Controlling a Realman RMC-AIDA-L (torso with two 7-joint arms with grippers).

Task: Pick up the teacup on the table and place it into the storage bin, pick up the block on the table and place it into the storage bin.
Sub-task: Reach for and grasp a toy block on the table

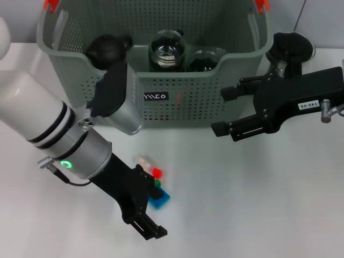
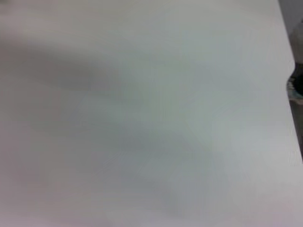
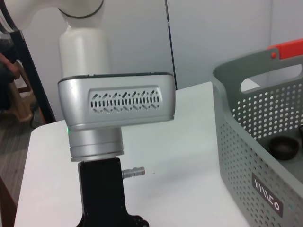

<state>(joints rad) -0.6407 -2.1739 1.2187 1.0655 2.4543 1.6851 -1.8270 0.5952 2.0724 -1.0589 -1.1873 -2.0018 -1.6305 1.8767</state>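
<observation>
The storage bin (image 1: pixel 161 97) stands at the back middle of the table and also shows in the right wrist view (image 3: pixel 246 142). Dark teacups (image 1: pixel 207 59) and a glass vessel (image 1: pixel 168 49) sit inside it; one dark cup shows in the right wrist view (image 3: pixel 284 146). A small cluster of blocks lies on the table in front of the bin: clear (image 1: pixel 142 160), red (image 1: pixel 157 172), green (image 1: pixel 157 183) and blue (image 1: pixel 161 199). My left gripper (image 1: pixel 155 205) is low over the table, open, with the blue block beside its jaws. My right gripper (image 1: pixel 226 110) is open and empty by the bin's right front corner.
My left arm's silver wrist section (image 1: pixel 123 107) crosses in front of the bin's left front and also shows in the right wrist view (image 3: pixel 118 104). The white table (image 1: pixel 258 204) extends to the right and front. The left wrist view shows mostly blurred white table (image 2: pixel 142 118).
</observation>
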